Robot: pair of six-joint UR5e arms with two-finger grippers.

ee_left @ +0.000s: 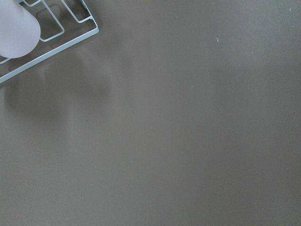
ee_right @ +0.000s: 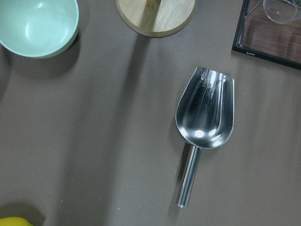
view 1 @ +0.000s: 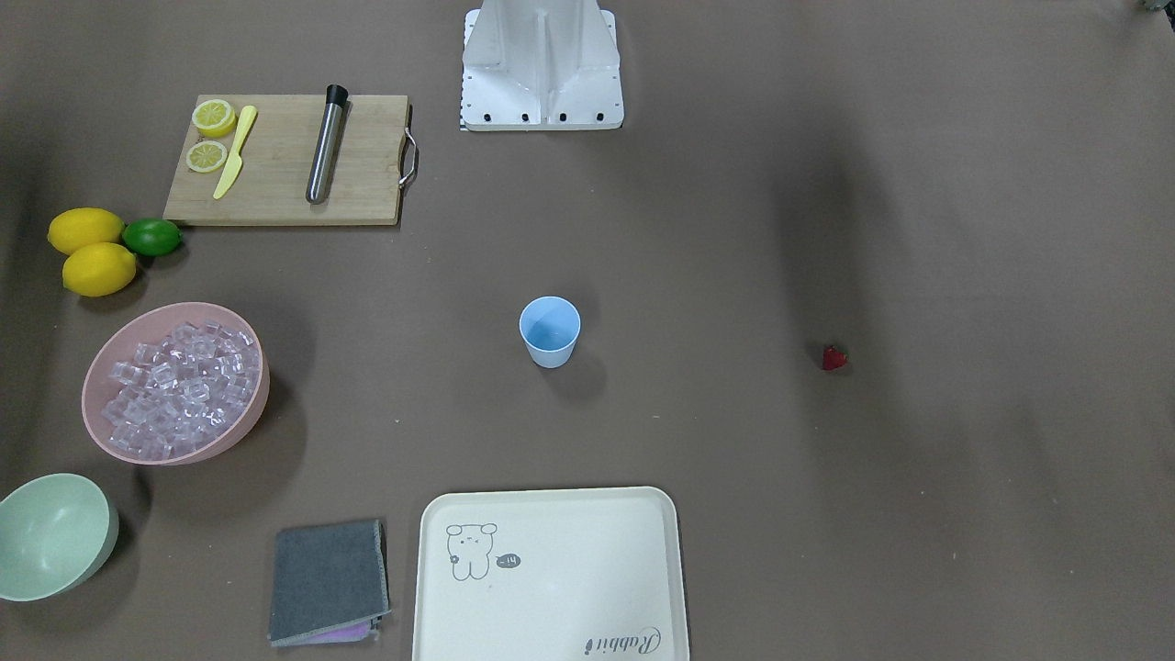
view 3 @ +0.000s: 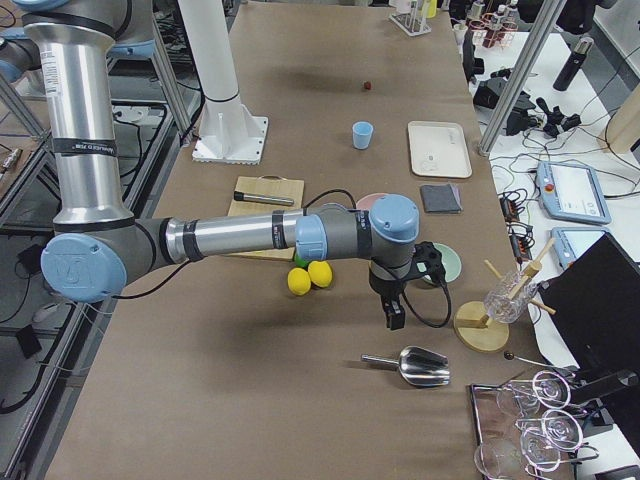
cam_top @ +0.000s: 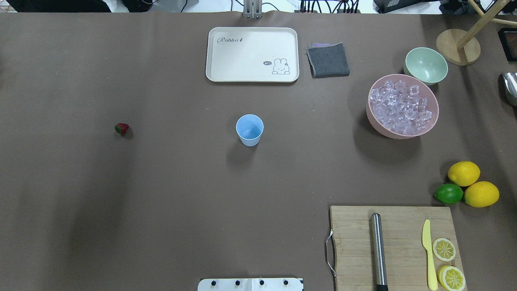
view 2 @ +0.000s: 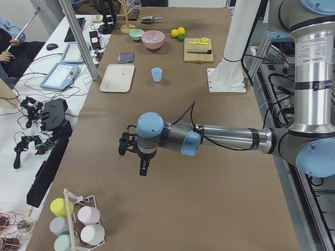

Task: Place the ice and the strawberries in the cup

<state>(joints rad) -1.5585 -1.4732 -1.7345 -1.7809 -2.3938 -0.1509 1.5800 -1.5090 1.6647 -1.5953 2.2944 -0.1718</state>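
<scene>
While ice [cam_top: 402, 107] fills the pink bowl [cam_top: 387, 133], the cup [cam_top: 249, 130] stands upright on the worktop [cam_top: 161, 194]; strawberry [cam_top: 121, 129] lies well apart from left fingers [view 2: 143, 167] and right fingers [view 3: 395, 315]; whether either pair is spread cannot be told.

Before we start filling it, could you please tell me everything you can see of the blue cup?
The cup is a small light blue tumbler, plastic by its look, tapered toward the base, with no handle. It stands upright, mouth open and empty, on the brown table near its middle. Nothing touches it.
</scene>
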